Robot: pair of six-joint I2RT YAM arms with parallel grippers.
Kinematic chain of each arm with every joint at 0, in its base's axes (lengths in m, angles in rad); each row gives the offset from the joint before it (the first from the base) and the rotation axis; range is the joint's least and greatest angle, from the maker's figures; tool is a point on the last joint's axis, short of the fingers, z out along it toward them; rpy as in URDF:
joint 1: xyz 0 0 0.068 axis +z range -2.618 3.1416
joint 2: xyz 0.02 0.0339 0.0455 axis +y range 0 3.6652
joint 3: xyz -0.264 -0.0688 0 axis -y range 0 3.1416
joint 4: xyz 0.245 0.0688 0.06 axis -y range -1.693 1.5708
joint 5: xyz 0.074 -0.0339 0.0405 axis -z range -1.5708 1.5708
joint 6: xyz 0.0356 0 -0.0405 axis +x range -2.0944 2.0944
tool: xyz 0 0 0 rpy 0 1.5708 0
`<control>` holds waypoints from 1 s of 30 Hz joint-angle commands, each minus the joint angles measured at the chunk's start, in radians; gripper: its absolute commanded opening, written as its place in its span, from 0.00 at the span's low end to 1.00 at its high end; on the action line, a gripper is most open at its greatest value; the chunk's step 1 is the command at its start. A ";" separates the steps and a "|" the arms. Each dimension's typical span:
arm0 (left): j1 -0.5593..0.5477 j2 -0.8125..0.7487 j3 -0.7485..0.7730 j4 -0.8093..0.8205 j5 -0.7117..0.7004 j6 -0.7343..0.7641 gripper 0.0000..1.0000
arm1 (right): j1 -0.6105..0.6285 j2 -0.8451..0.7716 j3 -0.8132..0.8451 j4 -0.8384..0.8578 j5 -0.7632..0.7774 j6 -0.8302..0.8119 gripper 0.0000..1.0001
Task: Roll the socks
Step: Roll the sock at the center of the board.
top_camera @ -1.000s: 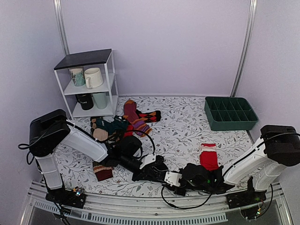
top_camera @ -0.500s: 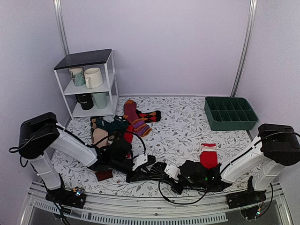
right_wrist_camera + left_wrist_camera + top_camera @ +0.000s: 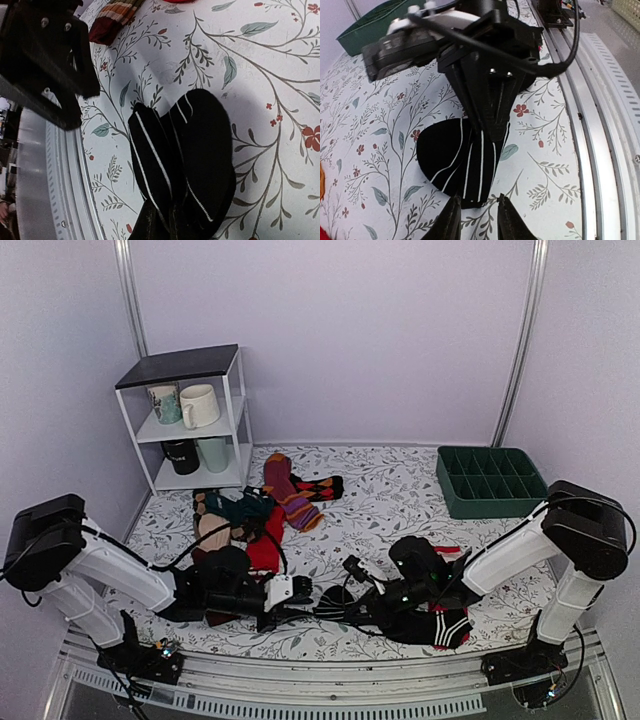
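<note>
Grip has swapped vs a sec ago. The left fingers (image 3: pixel 452 220), which were shut then, now stand apart, w/ bare cloth showing between the tips and the near edge of the striped sock (image 3: pixel 455 165) just ahead of them, not pinched. The right fingers (image 3: pixel 490 105), apart a sec ago, are now together and clamped on the sock's far end. The right wrist view shows fabric bunched at the tips.

The left fingers have also shifted slightly left along the near edge. The sock now lies front-centre on the tabletop (image 3: pixel 390 510), between the two sets of fingers and close to the rail (image 3: pixel 330 690).

Meaning for the task, as a judgement: looks like a regrip mid-roll. The sock is doubled over into two lobes, not a tight roll yet, and the right side holds it while the left is free to retake.

Now in view is a dark sock w/ a banded end (image 3: pixel 447 628), lying under the right forearm. Can't tell if it's the mate.

Surface:
- White cloth w/ leaf-and-flower print, flat, w/ the metal rail along the near side.

Room:
- Plain lilac walls.
- White shelf unit (image 3: pixel 185 365) rear left, w/ mugs (image 3: pixel 198 405) on it.
- Green compartment tray (image 3: pixel 495 505) rear right.
- Heap of mixed socks (image 3: pixel 285 490) mid-left, well apart from the work spot.
</note>
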 commanded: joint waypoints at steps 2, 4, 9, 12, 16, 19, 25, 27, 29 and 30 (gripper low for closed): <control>-0.049 0.118 0.106 -0.042 -0.039 0.087 0.25 | -0.050 0.124 0.014 -0.226 -0.159 0.107 0.02; -0.065 0.150 0.134 -0.076 -0.043 0.104 0.26 | -0.060 0.141 0.021 -0.233 -0.165 0.119 0.02; -0.076 0.190 0.153 -0.078 -0.086 0.106 0.23 | -0.076 0.166 0.027 -0.234 -0.203 0.126 0.02; -0.076 0.203 0.152 -0.074 -0.092 0.100 0.24 | -0.087 0.178 0.027 -0.232 -0.226 0.127 0.02; -0.080 0.230 0.158 -0.090 -0.109 0.089 0.24 | -0.099 0.188 0.027 -0.233 -0.245 0.128 0.02; -0.082 0.254 0.176 -0.103 -0.143 0.083 0.24 | -0.099 0.193 0.027 -0.229 -0.259 0.123 0.02; -0.082 0.287 0.219 -0.166 -0.138 0.075 0.20 | -0.107 0.209 0.030 -0.227 -0.291 0.113 0.03; -0.082 0.285 0.222 -0.179 -0.130 0.074 0.15 | -0.112 0.214 0.033 -0.226 -0.296 0.112 0.03; -0.082 0.285 0.228 -0.202 -0.116 0.072 0.03 | -0.113 0.215 0.033 -0.226 -0.297 0.110 0.03; -0.082 0.286 0.232 -0.216 -0.108 0.071 0.00 | -0.115 0.214 0.033 -0.226 -0.296 0.108 0.03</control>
